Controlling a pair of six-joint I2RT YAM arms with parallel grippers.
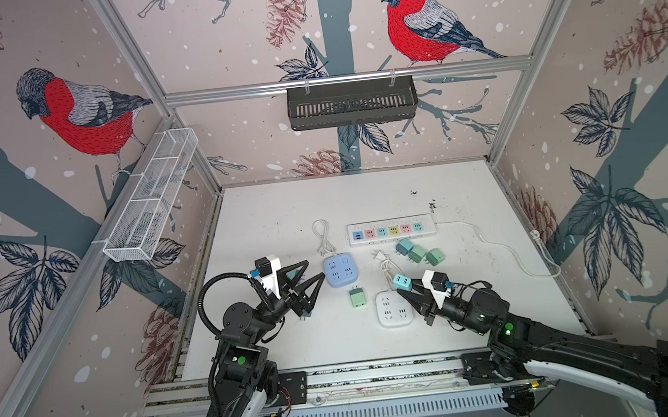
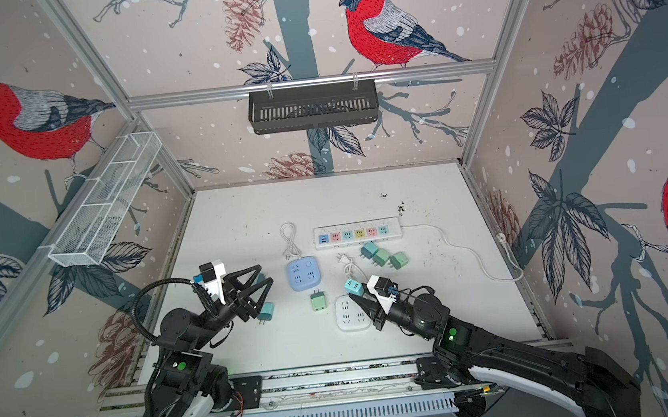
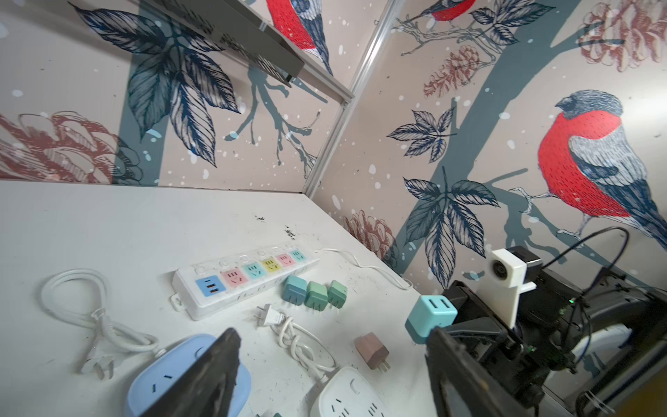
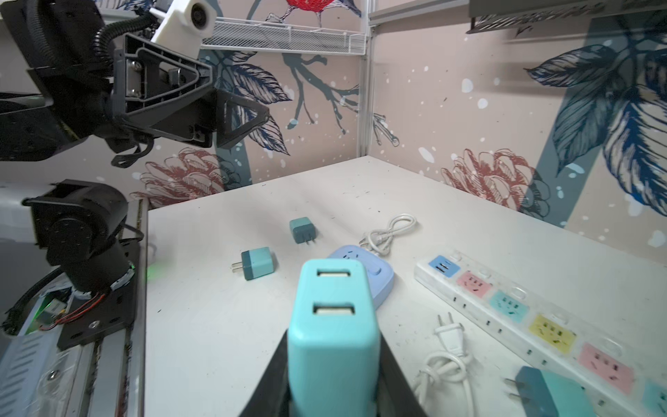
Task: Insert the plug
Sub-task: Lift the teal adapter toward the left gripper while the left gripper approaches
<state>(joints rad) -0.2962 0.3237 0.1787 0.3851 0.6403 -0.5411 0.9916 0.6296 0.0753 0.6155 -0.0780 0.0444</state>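
My right gripper (image 1: 406, 290) (image 4: 332, 364) is shut on a light blue plug (image 1: 401, 282) (image 2: 354, 287) (image 4: 332, 317) with two USB ports on its outer end. Its prongs are hidden. It hangs just past the far right corner of the white square socket (image 1: 394, 309) (image 3: 352, 395). My left gripper (image 1: 315, 270) (image 2: 266, 274) (image 3: 332, 337) stands open and empty, above the table just left of the blue cube socket (image 1: 338, 271) (image 3: 166, 379). The long power strip (image 1: 392, 230) (image 4: 523, 310) with coloured outlets lies behind both.
Three teal and green plugs (image 1: 418, 253) lie below the strip. A green plug (image 1: 357, 298) lies between the two square sockets, and another teal plug (image 2: 267, 311) lies under my left gripper. Coiled white cables (image 1: 322, 237) (image 1: 385, 261) rest near the sockets. The strip's cord (image 1: 503, 247) runs right.
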